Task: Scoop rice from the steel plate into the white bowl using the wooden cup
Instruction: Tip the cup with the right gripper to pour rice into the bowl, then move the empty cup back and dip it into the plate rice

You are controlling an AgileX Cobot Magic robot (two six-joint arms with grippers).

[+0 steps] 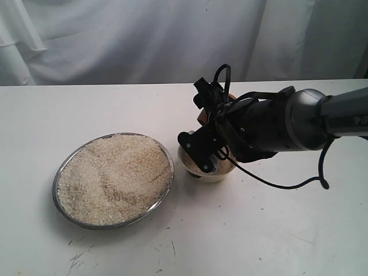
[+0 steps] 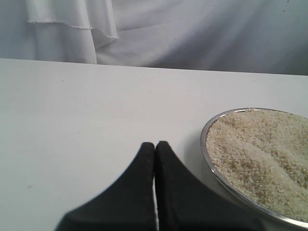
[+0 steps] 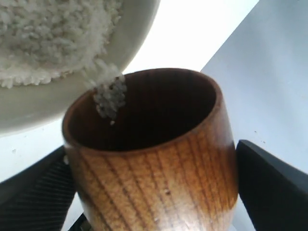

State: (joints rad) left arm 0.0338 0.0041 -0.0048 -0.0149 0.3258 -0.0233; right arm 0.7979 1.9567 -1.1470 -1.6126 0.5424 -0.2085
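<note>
My right pincer (image 3: 154, 192) holds the wooden cup (image 3: 159, 163). The cup sits right between my two black fingers (image 3: 274, 187), one on each side, and they stand wide apart because the cup is fat. The cup's mouth is up against the edge of the white bowl (image 3: 48, 106). A small clump of rice (image 3: 109, 98) is at the cup's lip, just by the bowl's rim. The rest of the cup looks dark and bare inside. The bowl has a heap of rice in it.

From the outside camera, this pincer (image 1: 201, 149) hangs over the bowl (image 1: 215, 175), and my arm hides most of it.

Just beside the bowl is the steel plate (image 1: 54, 190). It is full of rice (image 1: 115, 178), with some dents in the pile.

My left pincer (image 2: 155, 147) is pressed closed, tip to tip, with nothing in it. It is over the white table (image 2: 72, 120), near the plate's rim (image 2: 204, 144).

A white cloth (image 1: 144, 40) hangs behind the table.
</note>
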